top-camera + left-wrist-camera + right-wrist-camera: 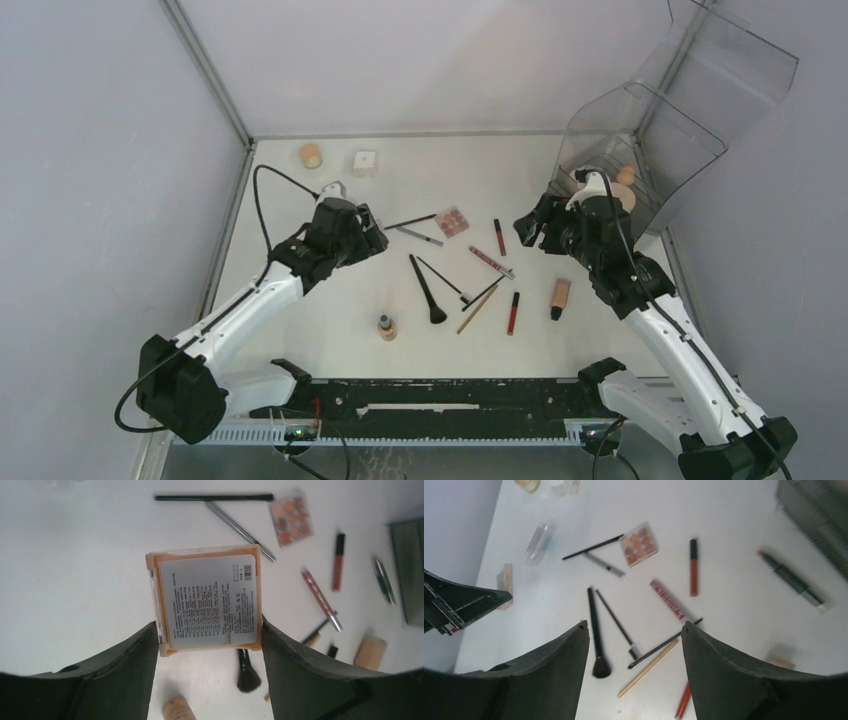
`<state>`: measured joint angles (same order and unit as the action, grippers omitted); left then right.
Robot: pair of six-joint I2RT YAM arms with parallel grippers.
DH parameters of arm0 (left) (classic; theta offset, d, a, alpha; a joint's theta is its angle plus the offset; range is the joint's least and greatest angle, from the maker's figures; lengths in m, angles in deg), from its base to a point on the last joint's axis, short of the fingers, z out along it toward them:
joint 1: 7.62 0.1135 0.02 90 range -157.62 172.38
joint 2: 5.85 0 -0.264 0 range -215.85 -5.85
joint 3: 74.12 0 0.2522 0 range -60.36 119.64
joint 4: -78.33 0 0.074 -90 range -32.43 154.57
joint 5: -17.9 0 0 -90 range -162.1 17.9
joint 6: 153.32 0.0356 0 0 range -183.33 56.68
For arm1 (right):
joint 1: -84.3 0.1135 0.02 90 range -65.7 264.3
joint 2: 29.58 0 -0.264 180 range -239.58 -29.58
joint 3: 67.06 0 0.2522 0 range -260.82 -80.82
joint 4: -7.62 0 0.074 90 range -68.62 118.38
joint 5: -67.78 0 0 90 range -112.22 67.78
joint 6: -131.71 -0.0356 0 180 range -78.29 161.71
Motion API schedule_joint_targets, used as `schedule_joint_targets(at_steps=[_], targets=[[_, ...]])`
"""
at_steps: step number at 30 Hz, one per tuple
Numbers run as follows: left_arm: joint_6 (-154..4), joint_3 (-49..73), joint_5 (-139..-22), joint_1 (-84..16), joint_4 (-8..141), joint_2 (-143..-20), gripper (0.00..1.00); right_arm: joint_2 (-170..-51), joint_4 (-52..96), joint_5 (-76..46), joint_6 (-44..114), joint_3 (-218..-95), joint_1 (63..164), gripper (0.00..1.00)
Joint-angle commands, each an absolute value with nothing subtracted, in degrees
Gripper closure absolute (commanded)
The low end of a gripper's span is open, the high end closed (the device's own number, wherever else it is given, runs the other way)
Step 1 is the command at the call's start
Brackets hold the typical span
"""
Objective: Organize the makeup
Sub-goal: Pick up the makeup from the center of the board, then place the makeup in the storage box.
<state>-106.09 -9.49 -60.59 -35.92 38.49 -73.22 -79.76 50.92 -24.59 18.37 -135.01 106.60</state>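
Observation:
My left gripper [374, 236] [207, 632] is shut on a square beige compact [207, 602] with a printed label, held above the table left of the scattered makeup. My right gripper [526, 228] [634, 630] is open and empty, hovering over a black brush [596, 630], a thin brush [616, 620], a black wand [664, 645] and a wooden pencil [649, 669]. On the table lie a pink palette [452, 221], two thin pencils [415, 229], red lip tubes [499, 236] [513, 312], a patterned tube [491, 262], tan bottles [560, 297] [386, 326], a round compact [310, 155] and a white cube jar [365, 163].
The clear smoky organizer [650, 130] stands at the back right, close behind my right arm. A double-ended stick [794, 580] lies near its front. A clear tube [540, 542] lies by my left arm. Grey walls enclose the left and back.

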Motion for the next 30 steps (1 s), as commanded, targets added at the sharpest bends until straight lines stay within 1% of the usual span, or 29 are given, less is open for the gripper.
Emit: schedule_joint_targets(at_steps=[1,5,9,12,18,24,26,27,28,29,30], targets=[[-98.26,-5.63,-70.36,-39.28,41.79,-70.31,0.29,-81.86,42.12,-16.21,8.16,-133.77,108.40,0.25],[-92.34,-5.06,-76.35,-41.70,43.38,-69.27,0.29,-87.02,39.43,-16.72,2.82,-135.64,113.34,0.22],[-87.18,-5.46,-80.83,-44.24,44.21,-67.03,0.30,-92.98,35.87,-8.90,-3.59,-137.15,113.54,0.22],[-83.95,-5.58,-83.37,-46.06,43.66,-65.48,0.29,-97.50,35.51,-3.46,-3.21,-139.43,114.83,0.22],[-81.52,-5.71,-87.61,-48.80,43.10,-64.51,0.29,-104.43,30.12,8.08,-4.04,-140.45,117.60,0.22],[-81.08,-4.81,-85.57,-50.65,43.04,-65.11,0.30,-109.85,30.31,15.94,-3.25,-143.17,120.81,0.30],[-81.12,-4.81,-85.25,-50.90,43.24,-65.05,0.30,-111.37,30.36,19.16,-3.12,-143.39,121.26,0.40],[-81.16,-4.82,-84.90,-50.95,43.26,-64.95,0.30,-111.98,30.14,20.83,-3.12,-143.39,121.48,0.48],[-81.02,-4.81,-84.61,-51.03,43.28,-64.84,0.30,-112.50,29.88,22.09,-3.11,-143.40,121.74,0.63],[-80.95,-4.81,-84.25,-51.04,43.25,-64.75,0.29,-112.89,29.87,22.90,-3.17,-143.47,121.88,0.83],[-80.80,-4.76,-83.90,-51.04,43.26,-64.66,0.28,-113.00,30.13,23.29,-3.14,-143.48,121.87,0.99]])
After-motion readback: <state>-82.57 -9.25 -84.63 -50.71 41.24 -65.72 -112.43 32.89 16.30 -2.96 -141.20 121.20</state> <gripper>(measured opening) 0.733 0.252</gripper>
